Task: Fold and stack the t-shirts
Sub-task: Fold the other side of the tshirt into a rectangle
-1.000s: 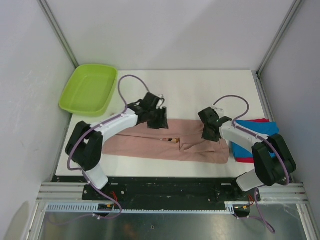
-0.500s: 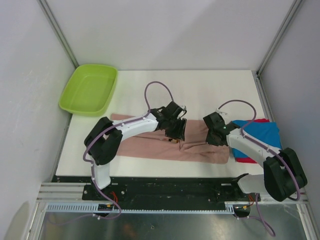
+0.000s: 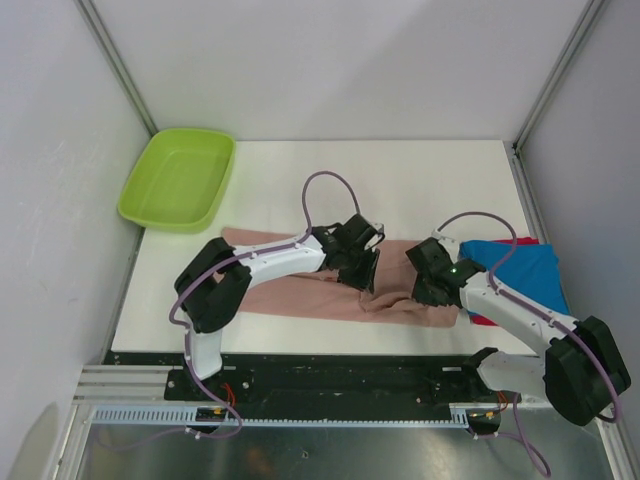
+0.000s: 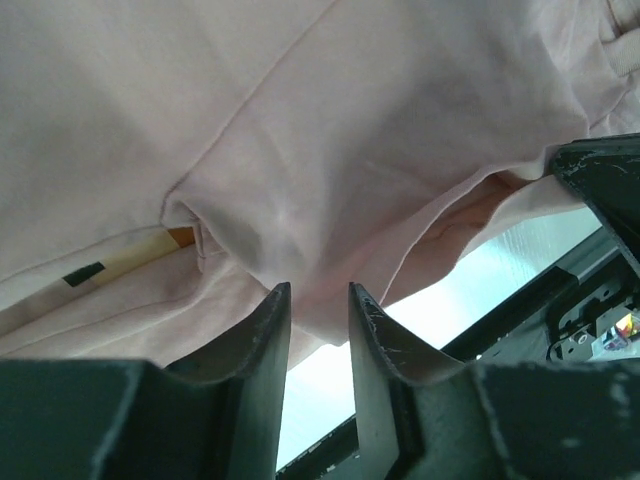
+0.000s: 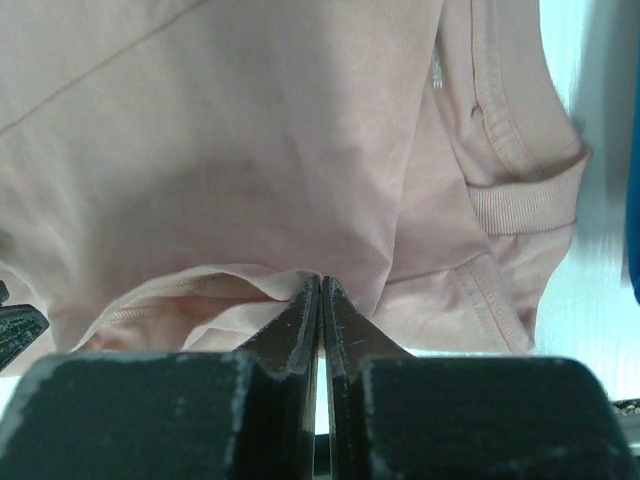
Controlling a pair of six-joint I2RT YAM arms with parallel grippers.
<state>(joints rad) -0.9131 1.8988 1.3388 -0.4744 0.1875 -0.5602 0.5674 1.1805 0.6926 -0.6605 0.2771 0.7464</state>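
Observation:
The dusty pink t-shirt (image 3: 290,290) lies as a long band along the table's near edge, bunched between my two grippers. My left gripper (image 3: 362,270) is at the band's middle, its jaws a narrow gap apart with a fold of pink cloth (image 4: 300,150) at the tips (image 4: 318,288). A scrap of orange print (image 4: 180,236) shows under the fold. My right gripper (image 3: 428,290) is shut on a thin pink edge (image 5: 250,130) near the ribbed collar (image 5: 525,205). The blue shirt (image 3: 520,265) lies folded on the red one (image 3: 487,321) at the right.
The lime-green tub (image 3: 180,180) sits at the far left corner. White table (image 3: 400,180) stretches behind the shirts. A black rail (image 3: 330,370) runs just below the near edge, close to both grippers. Walls and frame posts close in the sides.
Both grippers have moved toward the near edge, the left one also rightward. The shirt's right half is still bunched between them.

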